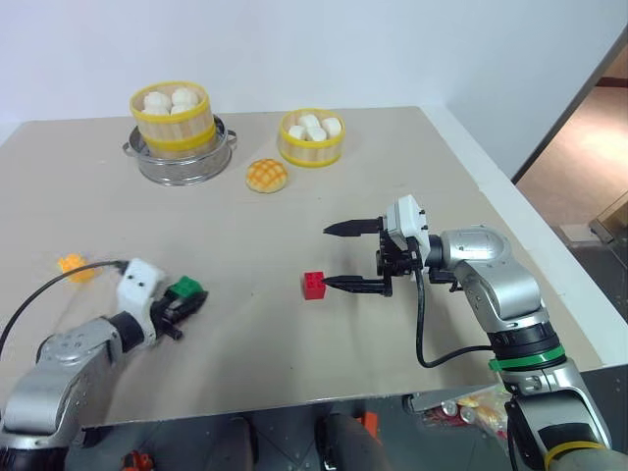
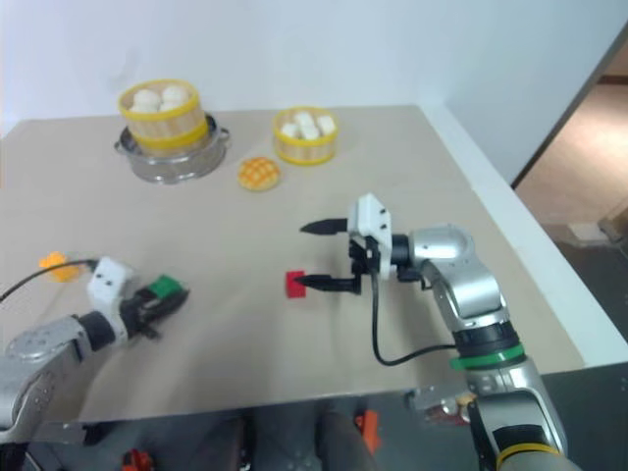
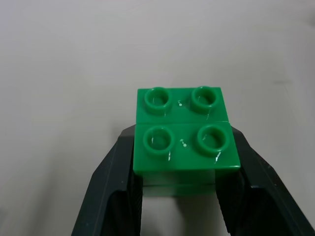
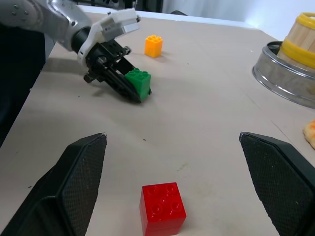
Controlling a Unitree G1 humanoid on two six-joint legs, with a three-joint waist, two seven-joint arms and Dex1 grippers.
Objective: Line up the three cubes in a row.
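Clamping the green cube (image 3: 184,137) between our left gripper (image 1: 184,299) fingers lets us carry it toward the row. Our right gripper (image 1: 345,257) stands spread wide, the red cube (image 4: 162,208) resting free just off the tip of one finger; the orange-yellow cube (image 4: 153,45) lies beyond the left fingers, apart.

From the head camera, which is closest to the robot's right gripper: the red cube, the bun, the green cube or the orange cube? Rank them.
1. Red cube: on the table just off the tip of one finger of the open right gripper.
2. Bun: farther back, near the steamers.
3. Green cube: across the table, in the left gripper.
4. Orange cube: far left edge.
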